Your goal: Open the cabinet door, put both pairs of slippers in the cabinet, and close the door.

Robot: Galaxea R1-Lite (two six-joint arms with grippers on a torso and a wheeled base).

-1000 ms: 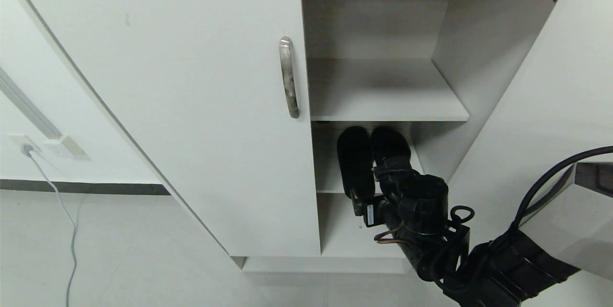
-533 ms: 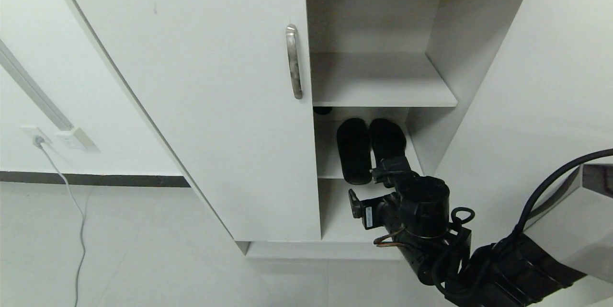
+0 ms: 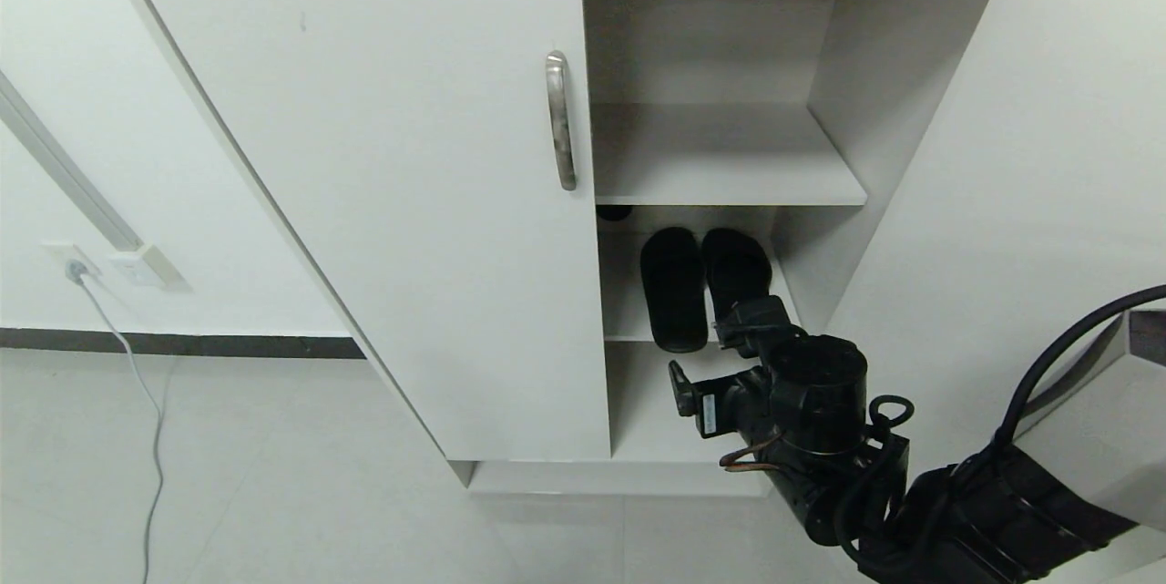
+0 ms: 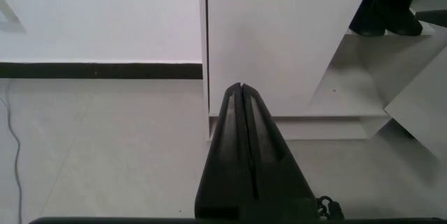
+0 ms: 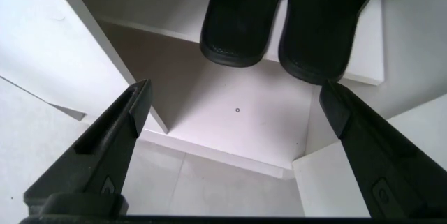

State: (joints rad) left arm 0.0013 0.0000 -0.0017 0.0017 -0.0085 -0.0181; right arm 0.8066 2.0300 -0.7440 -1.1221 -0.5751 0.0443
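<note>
The head view looks forward and down at the cabinet (image 3: 383,201) from close in front. The left wrist view, low, faces the floor (image 4: 105,147) and cabinet base. The right wrist view looks in, very near the slippers (image 5: 290,15). All 3 share the cabinet.

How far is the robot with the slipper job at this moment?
Done: the right door is open and one pair of black slippers lies on the middle shelf. In hand: nothing; the right gripper is open just in front of them. To do: closing the door. A dark shape behind the left door may be the second pair; I cannot tell.
</note>
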